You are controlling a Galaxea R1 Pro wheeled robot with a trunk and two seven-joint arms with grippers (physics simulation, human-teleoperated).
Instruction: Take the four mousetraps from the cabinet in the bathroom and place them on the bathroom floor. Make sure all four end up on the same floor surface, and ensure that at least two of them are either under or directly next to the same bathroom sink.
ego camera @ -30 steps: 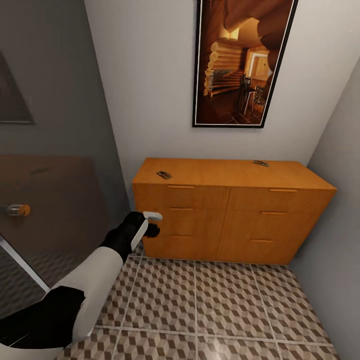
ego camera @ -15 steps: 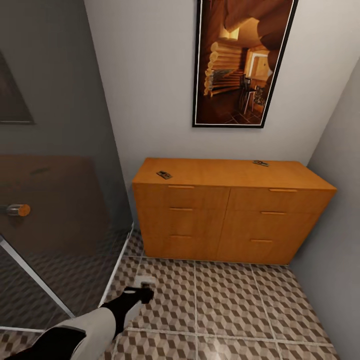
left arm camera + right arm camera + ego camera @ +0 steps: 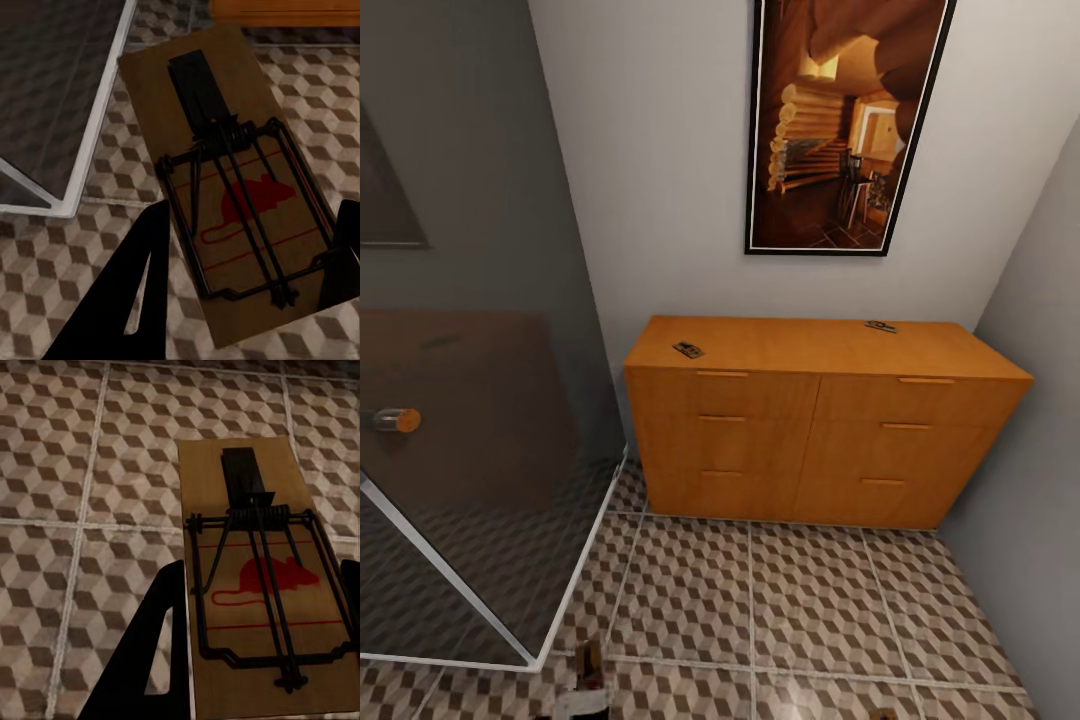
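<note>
Each tool has flat, matte black fingers — the left tool (image 3: pixel 247 289) and right tool (image 3: pixel 259 641) alike — one finger of each pierced by a narrow triangular slot.

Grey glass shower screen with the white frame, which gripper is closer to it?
Left. The left gripper, shut on a brown wooden mousetrap, is beside the screen's frame; the right gripper holds another mousetrap over patterned floor tiles, farther off.

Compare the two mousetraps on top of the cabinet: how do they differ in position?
The left mousetrap lies near the front left corner of the cabinet, above the left drawers. The right mousetrap lies farther back, near the wall, above the right drawers. Both lie flat and look small, dark and alike.
</note>
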